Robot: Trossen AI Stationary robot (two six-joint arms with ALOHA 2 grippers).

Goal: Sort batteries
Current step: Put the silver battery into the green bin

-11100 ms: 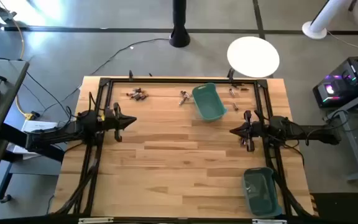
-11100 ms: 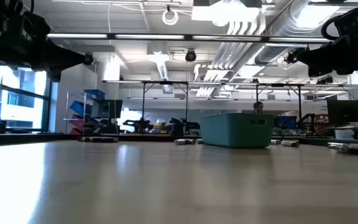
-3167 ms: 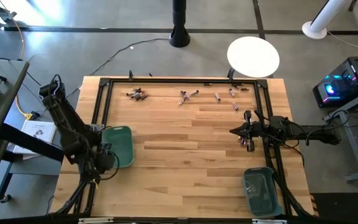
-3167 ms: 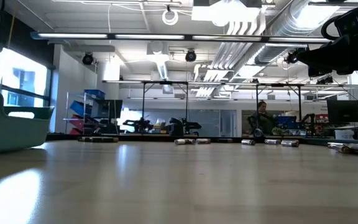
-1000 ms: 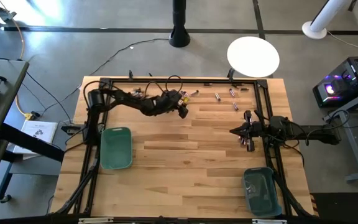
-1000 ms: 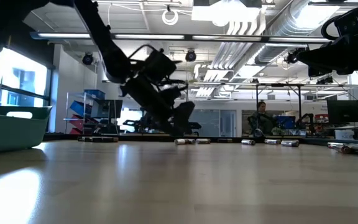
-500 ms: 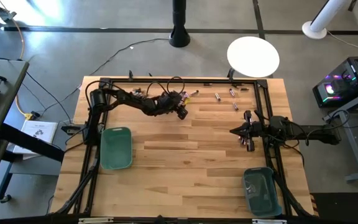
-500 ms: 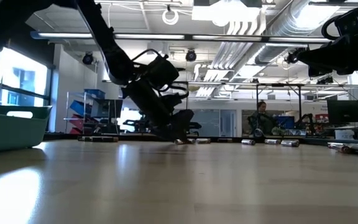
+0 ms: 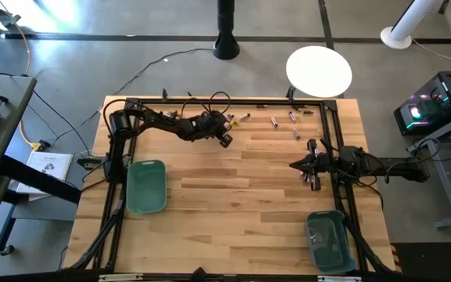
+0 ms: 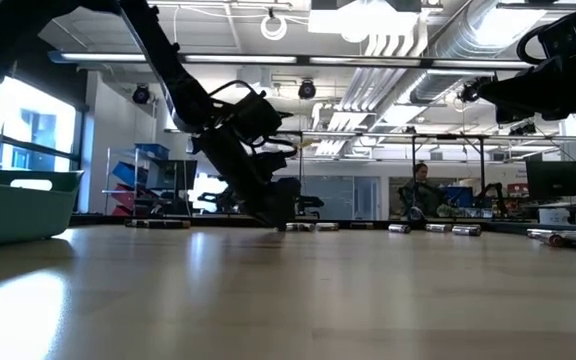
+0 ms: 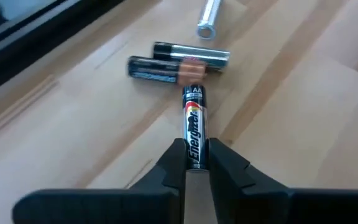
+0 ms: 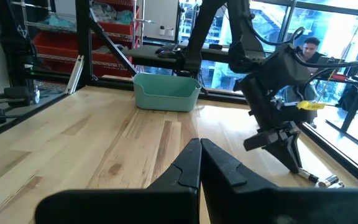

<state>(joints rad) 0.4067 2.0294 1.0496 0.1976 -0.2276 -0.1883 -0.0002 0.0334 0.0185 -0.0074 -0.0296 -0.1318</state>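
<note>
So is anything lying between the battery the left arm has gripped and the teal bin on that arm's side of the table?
Nothing visible. The left end effector is closed on a battery near the table's far edge, and only bare wood lies between there and the teal bin. Other batteries sit beyond it, away from that path.

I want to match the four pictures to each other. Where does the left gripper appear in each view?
High view: left gripper at the far edge, near the middle.
Low view: left of centre, touching down.
Left wrist view: bottom centre, pinching a black battery.
Right wrist view: on the right.
Shared landmark: the teal bin.
</note>
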